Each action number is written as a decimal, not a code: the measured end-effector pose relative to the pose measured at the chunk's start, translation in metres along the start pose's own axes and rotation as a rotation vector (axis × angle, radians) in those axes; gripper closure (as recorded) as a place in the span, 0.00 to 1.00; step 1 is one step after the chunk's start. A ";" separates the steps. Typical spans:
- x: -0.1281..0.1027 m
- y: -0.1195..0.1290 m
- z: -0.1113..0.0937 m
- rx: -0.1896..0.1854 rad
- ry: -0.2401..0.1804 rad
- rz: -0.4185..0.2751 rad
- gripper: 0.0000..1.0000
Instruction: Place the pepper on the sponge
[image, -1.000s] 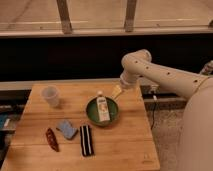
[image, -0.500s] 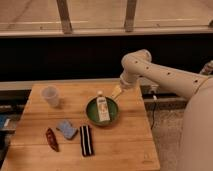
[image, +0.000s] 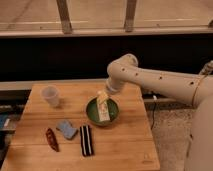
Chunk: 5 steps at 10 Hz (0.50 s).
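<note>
Poised at centre frame just above the green bowl (image: 90, 108) and its pale carton (image: 103, 111), gripper (image: 103, 95) apparently spread wide, with pepper (image: 51, 139) lying lower left on the worktop (image: 125, 145) just beside the sponge (image: 66, 129), not on it.

Over the last second the arm visibly shifted: the gripper (image: 105, 94) moved left over the green bowl (image: 92, 112), just above the carton (image: 103, 111) standing in it, and the elbow shifted left too. The pepper (image: 51, 139) and the sponge (image: 66, 129) lay near the table's (image: 125, 145) front edge exactly where they had been, just beside each other; the striped strip (image: 86, 140) and the clear cup (image: 50, 96) had not moved either.
</note>
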 end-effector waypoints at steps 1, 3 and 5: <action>-0.007 0.023 0.002 -0.013 -0.016 -0.027 0.20; -0.017 0.078 0.011 -0.055 -0.037 -0.092 0.20; -0.018 0.090 0.013 -0.063 -0.038 -0.114 0.20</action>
